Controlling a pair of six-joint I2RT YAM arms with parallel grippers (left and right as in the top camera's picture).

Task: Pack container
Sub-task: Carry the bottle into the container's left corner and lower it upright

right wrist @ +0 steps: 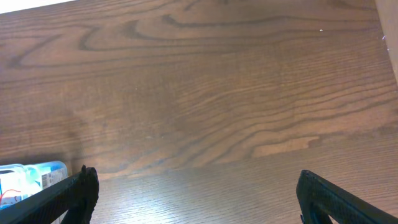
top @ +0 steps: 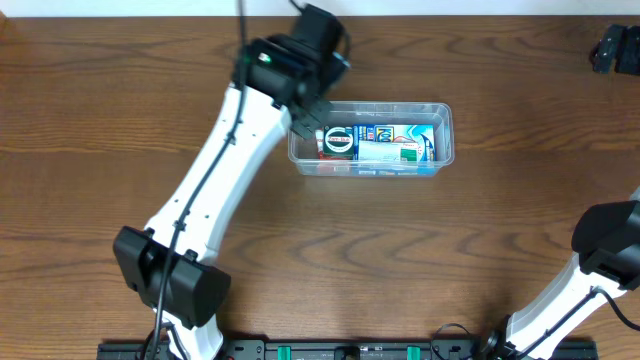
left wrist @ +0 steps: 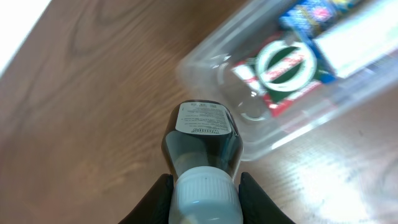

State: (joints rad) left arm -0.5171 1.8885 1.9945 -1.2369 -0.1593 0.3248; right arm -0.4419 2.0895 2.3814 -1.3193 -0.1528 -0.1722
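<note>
Boxes [top: 385, 143] already lie in the container [top: 446, 135]. My left claw [left wrist: 206, 198] grips the dark bottle [left wrist: 202, 146] at its left end, not yet in. My right claw [right wrist: 196, 186] gapes wide, empty.

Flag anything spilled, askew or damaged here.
Nothing stands out. The clear container sits flat on the table, boxes lying inside, and the left gripper holds a dark bottle by its white cap at the container's left end. No spill shows.
</note>
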